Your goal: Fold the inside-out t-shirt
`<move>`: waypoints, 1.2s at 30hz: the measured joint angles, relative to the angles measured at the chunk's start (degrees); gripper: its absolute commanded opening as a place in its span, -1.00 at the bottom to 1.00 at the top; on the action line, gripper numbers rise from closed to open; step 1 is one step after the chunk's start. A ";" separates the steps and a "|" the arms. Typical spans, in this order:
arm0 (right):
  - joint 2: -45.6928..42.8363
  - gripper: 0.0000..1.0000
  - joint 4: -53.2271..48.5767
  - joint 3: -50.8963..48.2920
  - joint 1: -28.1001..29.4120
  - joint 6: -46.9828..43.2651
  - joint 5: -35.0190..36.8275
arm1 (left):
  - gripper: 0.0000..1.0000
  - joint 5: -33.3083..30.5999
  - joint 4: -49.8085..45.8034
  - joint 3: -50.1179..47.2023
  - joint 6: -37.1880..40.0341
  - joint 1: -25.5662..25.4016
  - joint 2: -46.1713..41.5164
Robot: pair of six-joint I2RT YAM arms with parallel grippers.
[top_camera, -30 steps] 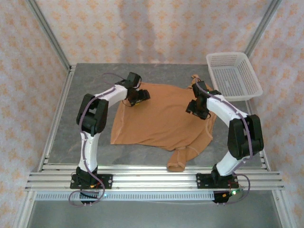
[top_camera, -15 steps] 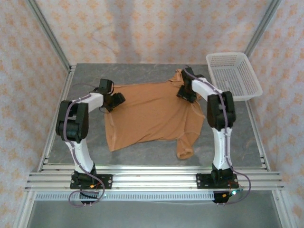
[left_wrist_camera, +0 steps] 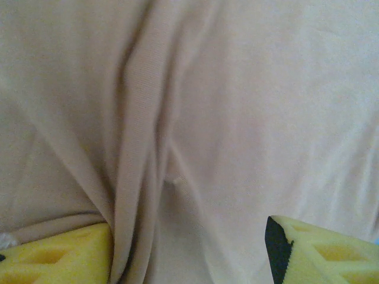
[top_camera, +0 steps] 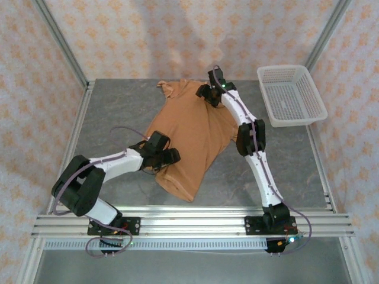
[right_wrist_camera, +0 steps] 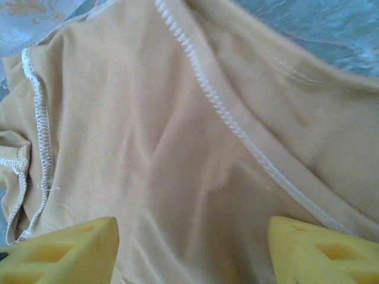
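The inside-out t-shirt (top_camera: 190, 125) lies crumpled in a diagonal strip on the grey table, from the back centre down toward the near middle. My left gripper (top_camera: 170, 157) sits low at its near left edge. In the left wrist view the left gripper (left_wrist_camera: 189, 239) is open, its yellow pads (left_wrist_camera: 59, 254) wide apart over creased cloth (left_wrist_camera: 237, 118). My right gripper (top_camera: 205, 92) is at the shirt's far end. In the right wrist view the right gripper (right_wrist_camera: 192, 245) is open above the cloth, where a white stitched seam (right_wrist_camera: 225, 112) and a hemmed edge (right_wrist_camera: 37, 118) show.
A white mesh basket (top_camera: 291, 94) stands at the back right corner. Bare grey table (top_camera: 112, 112) lies to the left of the shirt and to its right (top_camera: 290, 160). Aluminium rails (top_camera: 189, 222) run along the near edge, and patterned walls enclose the space.
The shirt has swung from lying spread across the table to a narrower diagonal strip. My left gripper came toward the near side; my right gripper went farther back and left.
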 measured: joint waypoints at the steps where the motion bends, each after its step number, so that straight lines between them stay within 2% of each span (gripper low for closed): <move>1: -1.95 0.34 -1.11 -1.70 -0.20 -0.68 0.26 | 0.42 -0.57 -1.40 0.85 0.15 -0.26 -0.66; 7: -22.82 0.22 -4.22 -21.27 -1.97 -5.05 2.67 | 0.43 -4.57 -8.44 17.27 5.95 2.71 0.11; 9: -31.26 0.20 -3.61 -30.32 -2.54 -5.95 3.34 | 0.42 -4.44 -8.98 23.17 7.87 4.48 3.43; 13: -44.39 0.19 -0.09 -48.28 -2.69 -6.08 5.01 | 0.40 -2.80 -9.73 34.77 12.04 8.68 16.35; 17: -48.15 0.18 2.75 -61.81 -2.71 -5.60 5.64 | 0.39 -1.27 -11.74 39.60 15.10 10.78 27.34; 21: -47.43 0.17 4.07 -70.14 -3.30 -4.92 5.64 | 0.39 -0.46 -14.29 40.02 17.84 11.82 32.44; 24: -45.44 0.16 5.35 -70.86 -4.02 -4.55 5.70 | 0.39 0.46 -13.49 38.84 18.64 12.68 31.43; 28: -39.10 0.13 6.21 -66.77 -5.99 -4.35 5.90 | 0.39 1.40 -9.60 31.43 18.73 14.03 27.21; 33: -26.95 0.12 4.42 -47.54 -8.24 -5.29 5.90 | 0.39 2.03 -2.56 18.29 14.93 13.94 18.91; 36: -17.25 0.09 2.19 -31.52 -8.66 -6.23 4.79 | 0.40 1.77 2.91 10.75 9.79 11.17 13.99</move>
